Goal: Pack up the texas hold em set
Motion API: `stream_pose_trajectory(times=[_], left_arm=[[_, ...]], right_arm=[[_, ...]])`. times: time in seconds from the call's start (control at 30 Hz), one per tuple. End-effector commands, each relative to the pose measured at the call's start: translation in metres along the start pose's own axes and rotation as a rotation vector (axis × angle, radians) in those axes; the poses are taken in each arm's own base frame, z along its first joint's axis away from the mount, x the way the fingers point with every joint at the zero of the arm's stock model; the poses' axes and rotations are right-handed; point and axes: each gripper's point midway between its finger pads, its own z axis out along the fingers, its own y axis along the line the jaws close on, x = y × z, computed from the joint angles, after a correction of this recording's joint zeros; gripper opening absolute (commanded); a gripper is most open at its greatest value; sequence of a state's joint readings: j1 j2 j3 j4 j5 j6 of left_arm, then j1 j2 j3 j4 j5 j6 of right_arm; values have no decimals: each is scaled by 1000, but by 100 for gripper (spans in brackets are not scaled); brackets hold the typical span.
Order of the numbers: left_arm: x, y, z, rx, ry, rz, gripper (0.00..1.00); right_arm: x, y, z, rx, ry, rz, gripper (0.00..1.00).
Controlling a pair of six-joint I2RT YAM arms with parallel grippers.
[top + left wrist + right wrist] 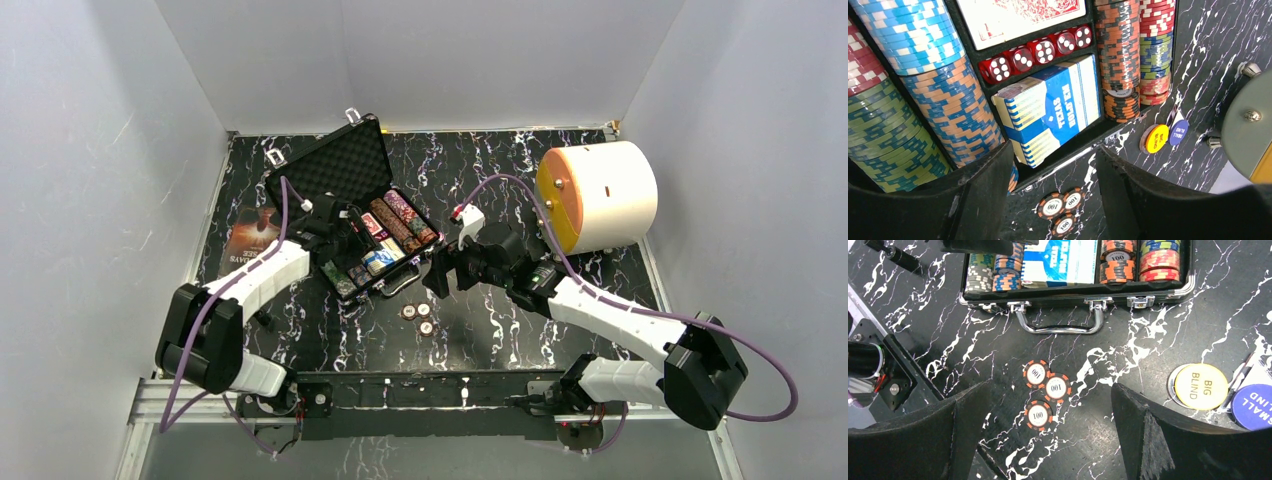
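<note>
The black case (300, 170) lies open at the back left, its tray full of multicoloured chip rows (955, 107), red dice (1035, 52), a blue deck (1053, 107) and a red deck (1018, 15). Its front with the silver handle (1058, 325) faces the arms. Three loose orange-and-black 100 chips (418, 316) lie on the table before it, also in both wrist views (1063, 210) (1045, 390). A yellow Big Blind button (1200, 386) and a blue Small Blind button (1255, 405) lie to their right. My left gripper (335, 243) (1054, 170) is open and empty over the case's tray. My right gripper (438, 272) (1050, 405) is open and empty above the loose chips.
A big white cylinder with an orange face (600, 195) lies at the back right. A dark brown booklet (248, 235) lies left of the case. The black marbled table (500, 320) is walled in white on three sides.
</note>
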State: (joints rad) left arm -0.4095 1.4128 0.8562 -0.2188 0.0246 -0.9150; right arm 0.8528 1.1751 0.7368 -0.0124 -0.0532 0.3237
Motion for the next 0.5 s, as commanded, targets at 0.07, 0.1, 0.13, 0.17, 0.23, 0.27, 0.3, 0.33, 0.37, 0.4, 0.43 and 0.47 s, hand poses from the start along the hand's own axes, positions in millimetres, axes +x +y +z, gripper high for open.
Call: stream_pose_trajectory(times=[0.07, 0.1, 0.13, 0.17, 0.23, 0.27, 0.3, 0.33, 0.37, 0.4, 0.43, 0.47], left_arm=[[-4, -6, 2, 9, -2, 23, 56], [-2, -6, 4, 13, 6, 26, 52], [-2, -7, 6, 15, 12, 29, 48], [-1, -7, 8, 13, 15, 32, 46], [-3, -5, 11, 2, 9, 36, 44], [-4, -4, 13, -5, 5, 39, 44], [-4, -3, 14, -7, 3, 42, 43], [-4, -3, 16, -8, 4, 46, 41], [-3, -3, 18, -4, 7, 49, 40], [-3, -5, 20, 5, 11, 52, 37], [-3, -8, 21, 15, 15, 55, 34], [-2, -8, 23, 22, 19, 57, 31]], right_arm=[[-22, 1, 0, 24, -53, 21, 98], [-22, 2, 0, 21, -50, 21, 98], [-22, 4, 0, 9, -46, 18, 98], [-22, 6, 0, -3, -42, 16, 98], [-25, 8, 0, -10, -46, 22, 98], [-25, 8, 0, -7, -48, 27, 98], [-26, 8, 0, -4, -52, 30, 98], [-27, 8, 0, -3, -55, 31, 98], [-28, 8, 0, -1, -56, 32, 98], [-28, 7, 1, 1, -56, 35, 98], [-27, 7, 1, 4, -53, 35, 98], [-27, 7, 2, 5, -49, 37, 98]])
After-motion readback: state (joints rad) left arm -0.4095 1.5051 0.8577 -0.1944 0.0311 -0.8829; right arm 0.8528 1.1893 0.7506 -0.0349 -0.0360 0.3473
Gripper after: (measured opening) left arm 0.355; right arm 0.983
